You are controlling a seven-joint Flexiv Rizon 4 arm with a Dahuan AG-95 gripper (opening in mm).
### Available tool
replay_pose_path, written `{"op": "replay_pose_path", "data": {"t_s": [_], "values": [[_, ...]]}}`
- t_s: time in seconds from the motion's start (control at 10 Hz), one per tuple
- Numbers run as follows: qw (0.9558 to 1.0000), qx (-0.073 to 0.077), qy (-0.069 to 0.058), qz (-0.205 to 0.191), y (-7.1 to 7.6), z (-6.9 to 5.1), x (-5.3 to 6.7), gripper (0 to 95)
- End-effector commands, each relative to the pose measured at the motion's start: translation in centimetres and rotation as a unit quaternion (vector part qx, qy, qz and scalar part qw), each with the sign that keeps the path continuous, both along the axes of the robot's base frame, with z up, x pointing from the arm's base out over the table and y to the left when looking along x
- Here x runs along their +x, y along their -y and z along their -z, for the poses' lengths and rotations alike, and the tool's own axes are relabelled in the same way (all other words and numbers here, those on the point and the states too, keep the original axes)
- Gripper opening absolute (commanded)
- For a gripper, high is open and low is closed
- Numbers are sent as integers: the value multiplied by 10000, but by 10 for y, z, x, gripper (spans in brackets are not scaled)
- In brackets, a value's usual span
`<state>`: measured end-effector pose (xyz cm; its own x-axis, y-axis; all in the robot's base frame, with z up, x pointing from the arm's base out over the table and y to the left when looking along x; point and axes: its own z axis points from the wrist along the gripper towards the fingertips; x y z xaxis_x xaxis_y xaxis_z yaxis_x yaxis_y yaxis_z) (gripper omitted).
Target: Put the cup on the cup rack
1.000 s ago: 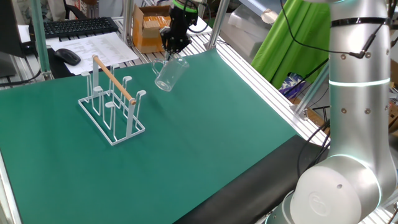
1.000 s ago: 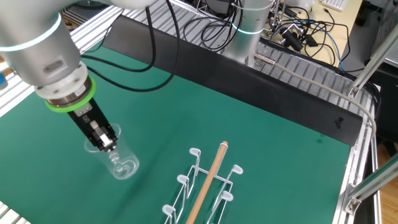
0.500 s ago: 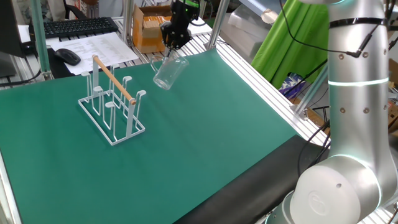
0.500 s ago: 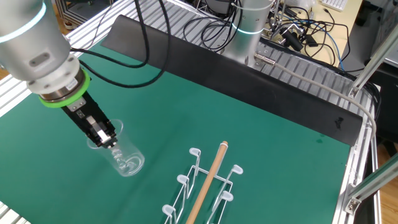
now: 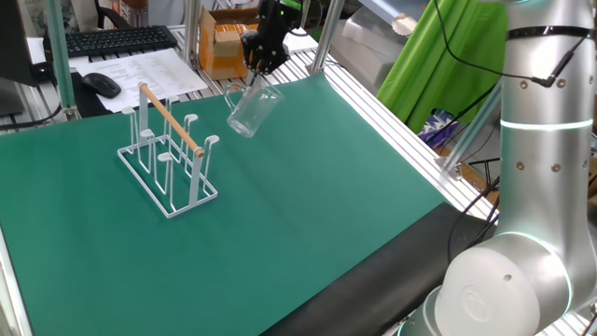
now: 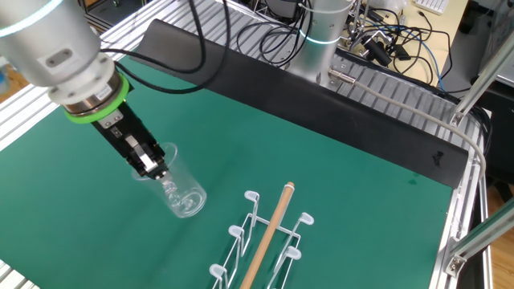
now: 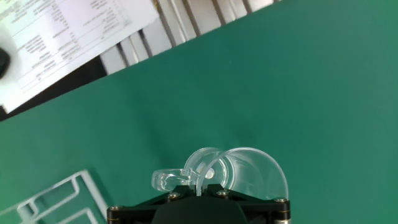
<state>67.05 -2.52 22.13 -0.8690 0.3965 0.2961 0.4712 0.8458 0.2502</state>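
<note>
The cup [image 5: 252, 110] is a clear glass mug, held tilted in the air above the green mat, bottom pointing down and away. My gripper [image 5: 258, 67] is shut on the cup's rim; the cup [image 6: 178, 189] hangs below the black fingers [image 6: 149, 164] in the other fixed view. In the hand view the cup [image 7: 239, 172] and its handle [image 7: 169, 180] show just ahead of my gripper [image 7: 198, 188]. The cup rack [image 5: 168, 154] is white wire with a wooden rod on top, standing left of the cup; the cup rack [image 6: 261, 241] lies right of it in the other fixed view, and a corner of the cup rack [image 7: 59, 199] shows in the hand view.
A green mat [image 5: 308, 187] covers the table. Behind it lie papers [image 5: 140, 70], a keyboard [image 5: 117, 39], a mouse [image 5: 101, 84] and a cardboard box [image 5: 224, 42]. Aluminium rails [image 5: 392, 107] edge the mat. The robot base [image 5: 522, 215] stands at the right.
My gripper has hardly moved the cup, staying lifted above the mat. The grip on the rim is unchanged. The rack has not moved.
</note>
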Motion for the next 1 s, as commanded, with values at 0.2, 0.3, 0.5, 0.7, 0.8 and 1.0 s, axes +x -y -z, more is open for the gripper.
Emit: {"op": "replay_pose_path", "data": {"t_s": [0.2, 0.3, 0.5, 0.7, 0.8, 1.0], "values": [[10000, -3, -26, -4, -5, -5, -4, 0], [10000, -23, -55, -46, -6, -5, -3, 0], [9999, 11, -100, 4, -8, -8, -3, 0], [9998, -150, -48, -101, -10, -8, -3, 0], [9992, -334, -15, -232, -11, -6, -2, 0], [9977, -570, 24, -359, -14, -2, -1, 0]]}}
